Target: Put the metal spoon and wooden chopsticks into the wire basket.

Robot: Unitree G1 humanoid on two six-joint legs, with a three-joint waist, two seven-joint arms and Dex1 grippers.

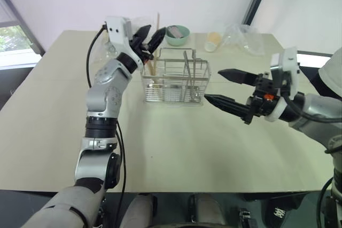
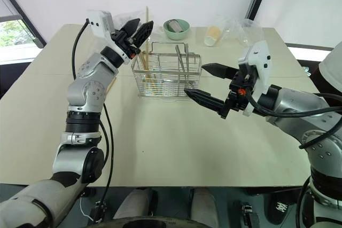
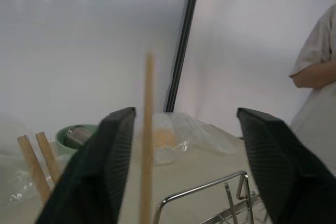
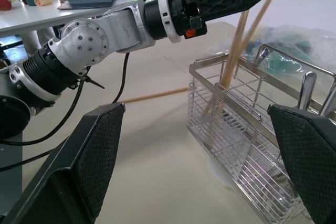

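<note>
The wire basket (image 1: pixel 173 81) stands at the middle of the table. My left gripper (image 1: pixel 154 31) is open just above its left end. One wooden chopstick (image 3: pixel 148 129) stands upright between the spread fingers, and it leans in the basket's left compartment with others (image 4: pixel 236 40). Another chopstick (image 4: pixel 152 96) lies on the table beside the basket. Metal handles stand in the basket's right part. My right gripper (image 1: pixel 212 85) is open and empty, level with the basket's right end and a short way off it.
A mint-green bowl (image 1: pixel 177 34), a paper cup (image 1: pixel 212 40) and crumpled plastic bags (image 1: pixel 243 36) sit behind the basket. A person (image 3: pixel 317 72) stands beyond the table. The beige tabletop (image 1: pixel 176 142) is bare in front of the basket.
</note>
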